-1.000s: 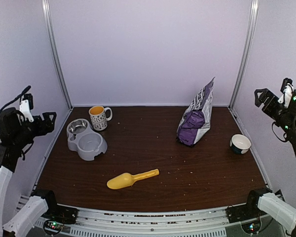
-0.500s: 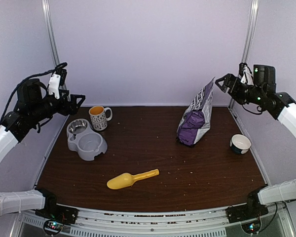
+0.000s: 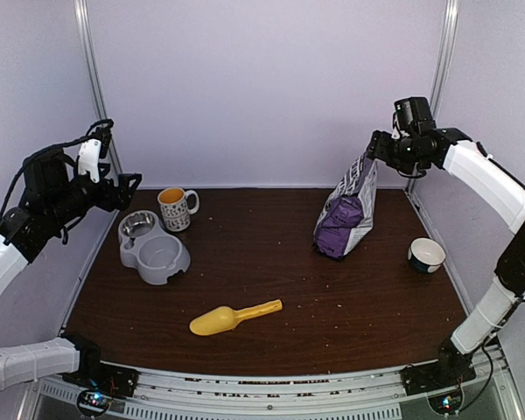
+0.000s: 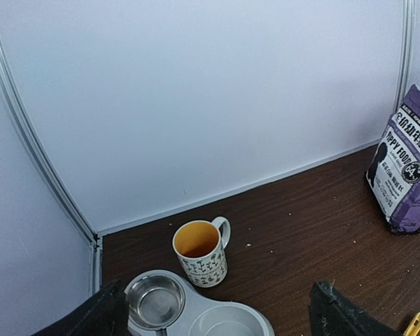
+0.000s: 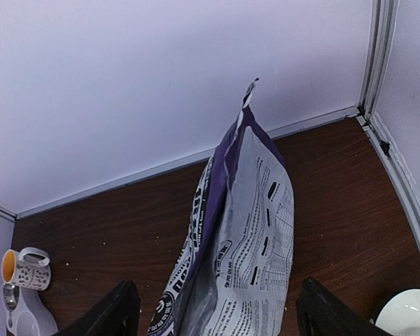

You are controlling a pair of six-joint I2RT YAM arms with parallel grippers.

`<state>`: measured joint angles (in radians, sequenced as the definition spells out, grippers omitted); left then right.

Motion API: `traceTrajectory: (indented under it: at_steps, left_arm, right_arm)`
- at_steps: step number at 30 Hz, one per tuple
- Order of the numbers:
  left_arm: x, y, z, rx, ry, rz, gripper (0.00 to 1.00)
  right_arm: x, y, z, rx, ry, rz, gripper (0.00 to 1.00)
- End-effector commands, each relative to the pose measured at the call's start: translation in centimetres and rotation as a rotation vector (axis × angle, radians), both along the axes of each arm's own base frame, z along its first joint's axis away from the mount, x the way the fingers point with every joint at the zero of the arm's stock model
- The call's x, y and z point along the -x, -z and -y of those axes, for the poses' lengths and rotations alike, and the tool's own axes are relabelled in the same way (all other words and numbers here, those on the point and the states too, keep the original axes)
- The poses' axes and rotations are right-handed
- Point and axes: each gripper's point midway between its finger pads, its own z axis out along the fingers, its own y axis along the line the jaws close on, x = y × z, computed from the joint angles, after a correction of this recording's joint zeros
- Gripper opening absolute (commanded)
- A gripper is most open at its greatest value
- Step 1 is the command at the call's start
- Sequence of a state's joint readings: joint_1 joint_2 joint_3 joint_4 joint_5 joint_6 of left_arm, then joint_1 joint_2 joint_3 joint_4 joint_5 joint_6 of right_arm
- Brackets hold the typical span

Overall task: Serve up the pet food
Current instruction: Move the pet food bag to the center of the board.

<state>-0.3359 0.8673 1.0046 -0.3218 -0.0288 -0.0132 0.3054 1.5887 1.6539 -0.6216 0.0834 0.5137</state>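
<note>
The right arm (image 3: 481, 171) has swung over the bag (image 5: 238, 231), whose top, probably limp foil, lies just below the right jaws, spread and empty, so pinch there; left jaws gape too.

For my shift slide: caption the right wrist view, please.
Open right gripper above the standing puppy food bag; white bowl at lower right.

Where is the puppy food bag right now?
In the top view, the puppy food bag stands at the back right of the table, left of the small white bowl, with the right gripper near its top.
</note>
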Motion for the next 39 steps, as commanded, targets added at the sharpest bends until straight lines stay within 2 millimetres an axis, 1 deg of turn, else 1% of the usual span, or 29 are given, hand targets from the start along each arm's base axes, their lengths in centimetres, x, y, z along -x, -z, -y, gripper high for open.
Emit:
traceTrajectory:
  at_steps: [1,4,5,7,10,12,14,16,17,21,23,25,28,30,32,34,38,39]
  left_arm:
    - [0.1,-1.4,-0.5,0.030,-0.033,0.058,0.92]
    - [0.3,-1.7,-0.9,0.039,-0.050,0.071,0.92]
    - [0.4,-1.7,-1.1,0.043,-0.056,0.079,0.92]
    - [0.6,-1.9,-1.2,0.054,-0.061,0.092,0.92]
    - [0.8,-2.0,-1.3,0.070,-0.065,0.095,0.92]
    - [0.9,-2.0,-1.4,0.105,-0.073,0.085,0.92]
    - [0.9,-1.6,-1.0,0.141,-0.058,0.073,0.92]
    - [1.1,-1.4,-0.2,0.145,-0.008,0.063,0.92]
    - [1.0,-1.5,-0.1,0.145,-0.006,0.062,0.92]
    - [1.0,-1.6,-0.4,0.131,-0.018,0.055,0.92]
    - [1.1,-1.7,-0.7,0.127,-0.033,0.064,0.92]
    - [1.3,-2.0,-0.9,0.125,-0.041,0.075,0.92]
    - [1.6,-2.3,-1.1,0.119,-0.045,0.091,0.92]
    - [1.8,-2.5,-1.3,0.117,-0.052,0.100,0.92]
    - [1.9,-2.6,-1.4,0.112,-0.054,0.106,0.92]
    - [2.0,-2.8,-1.5,0.105,-0.058,0.108,0.92]
    - [2.0,-2.7,-1.9,0.094,-0.077,0.113,0.93]
    - [2.0,-2.7,-2.0,0.091,-0.079,0.113,0.93]
  right_arm:
    - [0.0,1.1,0.3,0.121,0.017,-0.062,0.77]
    - [-0.5,2.4,-0.3,0.153,-0.006,-0.107,0.78]
    - [-0.6,2.7,-0.4,0.162,-0.007,-0.120,0.75]
    - [-0.8,2.9,-0.3,0.175,0.000,-0.124,0.64]
    - [-0.7,2.5,0.2,0.190,0.019,-0.106,0.47]
    - [-0.4,1.8,0.6,0.200,0.037,-0.090,0.31]
    - [-0.3,1.1,0.9,0.199,0.049,-0.067,0.16]
    - [-0.3,0.4,1.0,0.197,0.054,-0.047,0.03]
    - [-0.2,-0.1,1.0,0.196,0.052,-0.035,0.00]
    - [0.2,-1.8,1.3,0.207,0.046,0.014,0.00]
    - [0.5,-3.2,0.7,0.193,0.002,0.065,0.00]
    - [1.1,-4.8,-0.4,0.164,-0.073,0.124,0.00]
    - [2.4,-7.5,-1.7,0.117,-0.163,0.202,0.00]
    - [3.2,-8.8,-2.7,0.084,-0.227,0.225,0.00]
    - [4.0,-9.3,-4.1,0.041,-0.306,0.228,0.00]
    - [5.1,-9.3,-6.1,-0.013,-0.403,0.224,0.00]
    - [7.4,-8.7,-9.2,-0.058,-0.506,0.210,0.00]
    - [8.2,-8.6,-10.3,-0.066,-0.537,0.211,0.00]
